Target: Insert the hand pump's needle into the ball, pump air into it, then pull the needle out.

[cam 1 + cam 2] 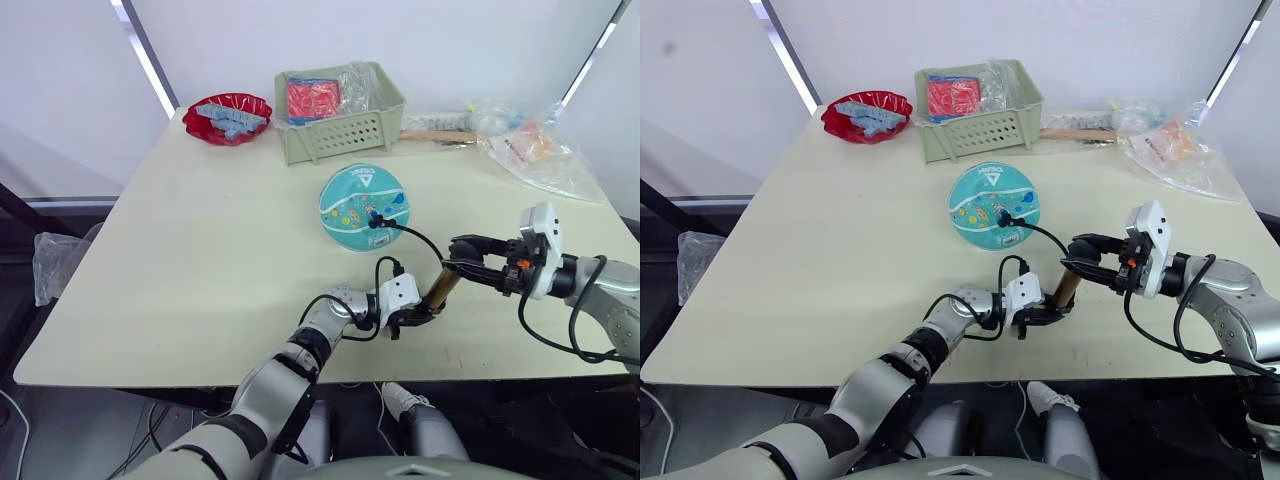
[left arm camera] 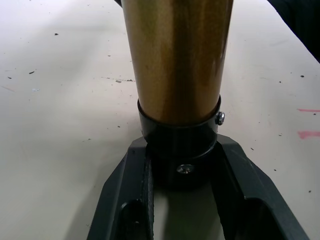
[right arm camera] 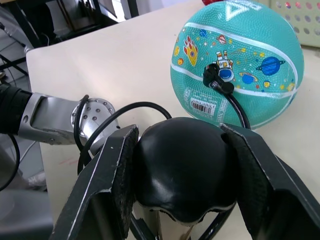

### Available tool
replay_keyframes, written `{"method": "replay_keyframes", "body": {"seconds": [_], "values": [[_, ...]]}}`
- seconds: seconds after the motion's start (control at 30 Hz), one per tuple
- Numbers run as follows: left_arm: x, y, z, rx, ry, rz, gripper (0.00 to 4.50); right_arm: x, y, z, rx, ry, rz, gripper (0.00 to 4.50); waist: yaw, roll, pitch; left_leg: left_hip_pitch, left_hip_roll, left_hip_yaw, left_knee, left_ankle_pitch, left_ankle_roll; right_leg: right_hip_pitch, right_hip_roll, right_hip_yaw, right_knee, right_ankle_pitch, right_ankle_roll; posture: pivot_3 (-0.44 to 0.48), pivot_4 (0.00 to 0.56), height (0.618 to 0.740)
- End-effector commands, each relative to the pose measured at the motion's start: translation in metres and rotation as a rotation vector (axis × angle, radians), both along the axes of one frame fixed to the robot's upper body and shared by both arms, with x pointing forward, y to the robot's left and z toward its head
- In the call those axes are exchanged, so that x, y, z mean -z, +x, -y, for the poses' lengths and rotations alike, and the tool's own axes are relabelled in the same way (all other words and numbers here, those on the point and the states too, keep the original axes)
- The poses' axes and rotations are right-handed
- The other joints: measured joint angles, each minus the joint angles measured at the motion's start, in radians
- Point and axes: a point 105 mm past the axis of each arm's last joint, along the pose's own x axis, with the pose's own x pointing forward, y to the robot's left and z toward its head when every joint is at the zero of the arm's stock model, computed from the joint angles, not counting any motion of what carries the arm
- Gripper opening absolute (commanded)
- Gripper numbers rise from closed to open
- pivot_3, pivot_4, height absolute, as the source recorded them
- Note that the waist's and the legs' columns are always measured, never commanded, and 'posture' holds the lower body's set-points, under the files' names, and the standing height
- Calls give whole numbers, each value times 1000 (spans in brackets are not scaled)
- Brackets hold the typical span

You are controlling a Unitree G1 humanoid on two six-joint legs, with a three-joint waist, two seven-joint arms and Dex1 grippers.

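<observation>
The teal ball rests on the table behind both grippers. The needle's black fitting sits against the ball's side; the pin itself is hidden. A thin black hose runs from it back to the hand pump, which stands tilted on the table. My left gripper is shut on the pump's black bottom cap, below the gold barrel. My right gripper is shut on the pump's black handle at the top.
A pale table carries a green basket and a red bowl at the back. Clear plastic bags and a wooden piece lie at the back right. The front edge is close in front of the pump.
</observation>
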Motion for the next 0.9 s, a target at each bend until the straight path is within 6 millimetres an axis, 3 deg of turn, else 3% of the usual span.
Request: {"method": "replay_keyframes", "body": {"seconds": [0.03, 0.23, 0.37, 0.57, 0.7, 0.9], "values": [[41, -17, -24, -14, 150, -145, 1123, -27, 6, 22, 81, -41, 61, 2076, 1, 1, 2, 0, 0, 0, 0, 0, 0, 0, 0, 0, 0, 0, 0, 0, 150, 738], [42, -17, -24, -24, 144, -179, 1123, -67, 4, 31, 75, -37, 129, 2076, 3, 7, 9, -2, -1, 0, 0, 0, 0, -1, 0, 0, -1, 0, 0, 0, 150, 738], [42, -16, -24, -33, 144, -173, 1123, -110, -1, 36, 62, -20, 197, 2076, 4, 9, 13, -4, -1, 0, 0, 0, 0, -1, 0, -1, -1, 0, 0, 0, 150, 738], [42, -18, -23, -15, 148, -167, 1123, -155, -6, 43, 79, 12, 243, 2076, 5, 10, 15, -13, -1, -1, 4, 0, 0, -9, 0, -2, 0, 1, 1, 0, 150, 738], [41, -18, -23, -12, 144, -163, 1123, -174, -10, 48, 89, 24, 247, 2076, 4, 11, 15, -14, -2, -1, 4, 0, 0, -10, -1, -1, -1, 1, 1, 0, 150, 738], [40, -18, -23, -9, 139, -160, 1123, -177, -9, 50, 96, 27, 230, 2076, 4, 12, 15, -14, -2, -1, 3, 0, 0, -10, -1, -1, -1, 1, 1, 0, 150, 738]]}}
